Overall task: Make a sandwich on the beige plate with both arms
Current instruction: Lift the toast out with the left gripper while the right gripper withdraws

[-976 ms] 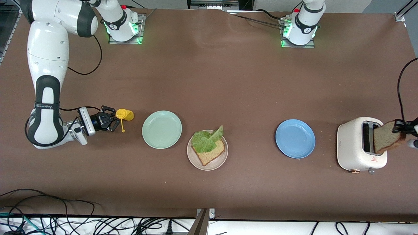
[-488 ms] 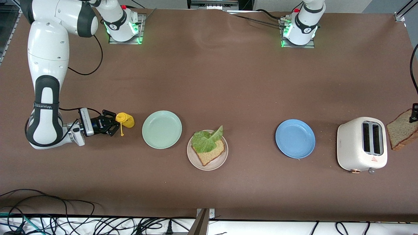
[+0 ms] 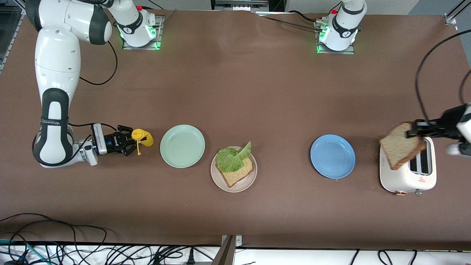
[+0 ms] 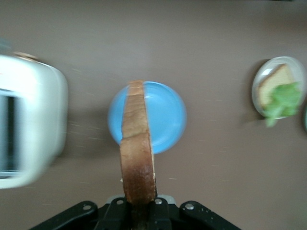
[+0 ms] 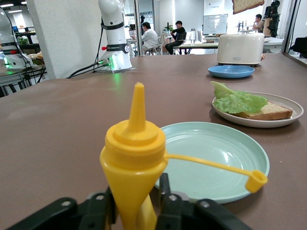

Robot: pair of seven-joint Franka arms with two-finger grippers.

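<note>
The beige plate [image 3: 245, 184] holds one bread slice [image 3: 237, 175] with a green lettuce leaf [image 3: 232, 158] on top. It also shows in the left wrist view [image 4: 261, 79] and the right wrist view [image 5: 288, 117]. My left gripper [image 3: 414, 131] is shut on a second bread slice [image 3: 403, 149], held on edge in the air over the white toaster [image 3: 404, 180]. In the left wrist view the slice [image 4: 137, 143] stands in the gripper [image 4: 139, 203]. My right gripper [image 3: 128, 141] is opening around a yellow squeeze bottle [image 3: 142, 137] beside the mint-green plate [image 3: 182, 146]; the bottle [image 5: 136, 158] fills the right wrist view.
A blue plate [image 3: 332, 156] lies between the beige plate and the toaster, and shows under the held slice in the left wrist view [image 4: 165, 115]. The bottle's cap [image 5: 255, 181] hangs open on its strap beside the mint-green plate. Cables hang along the table's near edge.
My left gripper has swung the bread slice from off the table's end back over the toaster, toward the blue plate. My right gripper has opened somewhat around the yellow bottle and nudged it slightly.
</note>
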